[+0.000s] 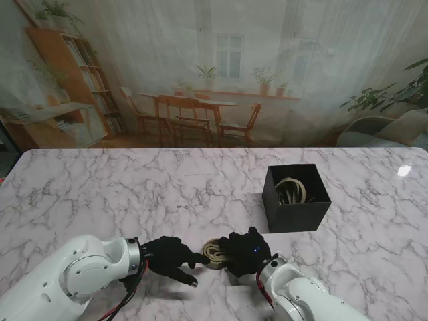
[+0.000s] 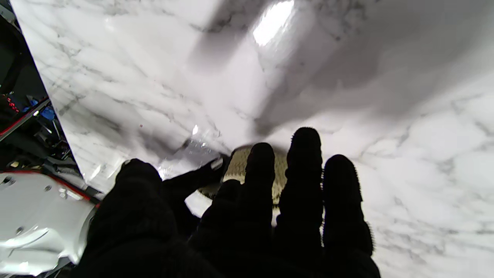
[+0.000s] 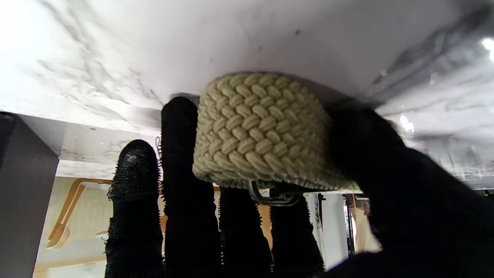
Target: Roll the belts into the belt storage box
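Rolled cream woven belt point(image 1: 213, 252) sits on the marble table point(image 1: 134, 194) near my edge, between the two hands; the right hand point(image 1: 245, 253) is clamped on the coil, thumb on one side and fingers point(image 3: 185, 162) on the other, metal buckle point(image 3: 274, 196) showing at the coil's edge in the right wrist view. Left hand point(image 1: 168, 257) lies just left of the coil, fingers point(image 2: 305, 173) extended side by side toward it, holding nothing; contact cannot be told. Black belt storage box point(image 1: 296, 198) stands farther from me and to the right, a coiled belt point(image 1: 291, 189) already inside.
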`<state>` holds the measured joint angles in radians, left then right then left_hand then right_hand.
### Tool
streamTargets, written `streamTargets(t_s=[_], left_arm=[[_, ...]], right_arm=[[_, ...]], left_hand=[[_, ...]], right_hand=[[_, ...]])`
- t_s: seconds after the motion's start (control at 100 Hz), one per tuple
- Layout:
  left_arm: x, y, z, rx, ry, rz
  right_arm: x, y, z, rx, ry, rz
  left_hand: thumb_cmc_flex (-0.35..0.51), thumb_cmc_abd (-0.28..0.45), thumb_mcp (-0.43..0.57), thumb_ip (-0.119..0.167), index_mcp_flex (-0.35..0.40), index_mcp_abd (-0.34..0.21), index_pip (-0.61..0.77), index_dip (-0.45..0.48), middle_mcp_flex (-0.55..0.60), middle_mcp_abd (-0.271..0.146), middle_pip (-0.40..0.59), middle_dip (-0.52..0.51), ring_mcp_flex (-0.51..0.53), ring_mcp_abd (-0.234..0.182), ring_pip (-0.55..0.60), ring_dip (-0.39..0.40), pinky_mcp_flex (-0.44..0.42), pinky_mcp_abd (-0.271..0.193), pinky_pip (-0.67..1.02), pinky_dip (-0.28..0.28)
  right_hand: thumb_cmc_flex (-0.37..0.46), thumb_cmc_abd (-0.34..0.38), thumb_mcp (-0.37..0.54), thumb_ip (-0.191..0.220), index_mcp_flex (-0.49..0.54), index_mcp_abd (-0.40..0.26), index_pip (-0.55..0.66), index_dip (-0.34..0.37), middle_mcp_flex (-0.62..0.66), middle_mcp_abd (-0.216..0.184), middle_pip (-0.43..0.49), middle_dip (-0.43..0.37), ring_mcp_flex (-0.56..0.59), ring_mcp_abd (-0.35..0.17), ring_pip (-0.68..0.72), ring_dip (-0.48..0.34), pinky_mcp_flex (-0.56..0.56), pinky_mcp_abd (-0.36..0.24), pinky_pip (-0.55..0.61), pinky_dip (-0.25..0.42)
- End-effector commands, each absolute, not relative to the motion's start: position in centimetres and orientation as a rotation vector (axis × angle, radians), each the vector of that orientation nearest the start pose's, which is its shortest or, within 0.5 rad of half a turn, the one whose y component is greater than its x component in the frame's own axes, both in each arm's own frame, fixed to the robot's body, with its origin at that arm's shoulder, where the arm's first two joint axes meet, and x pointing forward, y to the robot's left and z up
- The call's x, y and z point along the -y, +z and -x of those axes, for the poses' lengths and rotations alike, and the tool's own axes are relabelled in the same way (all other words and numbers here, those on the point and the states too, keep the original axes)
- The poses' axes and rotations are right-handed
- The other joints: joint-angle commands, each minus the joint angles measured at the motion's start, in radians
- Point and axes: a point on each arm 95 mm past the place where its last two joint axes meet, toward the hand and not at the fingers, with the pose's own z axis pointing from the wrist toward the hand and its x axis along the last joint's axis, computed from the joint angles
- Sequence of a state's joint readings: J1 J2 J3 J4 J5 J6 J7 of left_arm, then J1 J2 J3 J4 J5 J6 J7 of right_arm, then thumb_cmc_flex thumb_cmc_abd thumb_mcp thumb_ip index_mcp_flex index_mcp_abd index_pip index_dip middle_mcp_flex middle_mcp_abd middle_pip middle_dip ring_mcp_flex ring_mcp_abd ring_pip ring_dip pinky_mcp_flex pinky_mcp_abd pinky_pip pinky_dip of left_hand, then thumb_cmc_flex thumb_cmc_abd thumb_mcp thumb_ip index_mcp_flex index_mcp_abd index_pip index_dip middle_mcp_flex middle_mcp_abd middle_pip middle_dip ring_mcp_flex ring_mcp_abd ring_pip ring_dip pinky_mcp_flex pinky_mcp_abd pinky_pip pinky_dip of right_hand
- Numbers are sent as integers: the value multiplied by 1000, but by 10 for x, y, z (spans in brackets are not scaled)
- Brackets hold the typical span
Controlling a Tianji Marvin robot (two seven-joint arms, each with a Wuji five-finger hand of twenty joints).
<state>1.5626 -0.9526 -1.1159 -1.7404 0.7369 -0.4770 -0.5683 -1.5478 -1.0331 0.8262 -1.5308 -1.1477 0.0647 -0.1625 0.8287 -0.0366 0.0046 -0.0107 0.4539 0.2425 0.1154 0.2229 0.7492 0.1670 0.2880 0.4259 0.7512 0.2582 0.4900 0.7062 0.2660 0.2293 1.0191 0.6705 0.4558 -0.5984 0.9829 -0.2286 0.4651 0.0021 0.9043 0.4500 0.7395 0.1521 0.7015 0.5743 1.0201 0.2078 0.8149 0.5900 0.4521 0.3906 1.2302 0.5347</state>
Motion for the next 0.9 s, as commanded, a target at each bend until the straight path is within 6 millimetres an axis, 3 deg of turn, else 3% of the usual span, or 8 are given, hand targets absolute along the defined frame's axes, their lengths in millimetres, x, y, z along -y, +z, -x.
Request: streamTargets(t_s=[0.0,0.18,0.4,0.89], left_arm=[[47,-326,-331,-2429,-1587,1001],[29,-304,-327,-2292,-1659,926],[-1,-289,-332,-2119,-1640,889],[-47,-296,-364,-1901,-1464,983]], right_arm=[[-72,-428,-317,-1871,1390,-991],[-72,-423,-318,-1802,1446,-975],[-70,-414,-318,-1754,1480,-936],[-62,-366,-311,-1613,1571,-882]], left_hand=[[1,41,-27,-2,-9,12,-12,-6,19,6,1,1,5,23,-11,1,7,7,25,25],[2,40,-27,-2,-4,8,-11,-3,23,3,2,2,9,21,-11,1,11,8,26,23],[1,37,-28,-2,2,6,-11,0,27,4,1,1,11,22,-13,0,11,8,26,21],[5,39,-27,-2,14,1,-8,7,30,5,-3,3,9,25,-14,1,10,13,23,18]], right_hand=[[133,-19,83,-5,62,-121,175,-15,183,-115,108,35,45,-155,-122,-34,23,-24,41,9],[195,-43,111,-21,174,-153,242,-45,329,-130,161,56,173,-170,-15,8,133,-109,90,0],[219,-69,134,-26,256,-175,263,-59,402,-117,182,61,243,-168,26,27,199,-111,123,-7],[238,-102,159,-27,313,-175,264,-68,445,-85,191,80,290,-152,80,62,265,-105,149,-25]])
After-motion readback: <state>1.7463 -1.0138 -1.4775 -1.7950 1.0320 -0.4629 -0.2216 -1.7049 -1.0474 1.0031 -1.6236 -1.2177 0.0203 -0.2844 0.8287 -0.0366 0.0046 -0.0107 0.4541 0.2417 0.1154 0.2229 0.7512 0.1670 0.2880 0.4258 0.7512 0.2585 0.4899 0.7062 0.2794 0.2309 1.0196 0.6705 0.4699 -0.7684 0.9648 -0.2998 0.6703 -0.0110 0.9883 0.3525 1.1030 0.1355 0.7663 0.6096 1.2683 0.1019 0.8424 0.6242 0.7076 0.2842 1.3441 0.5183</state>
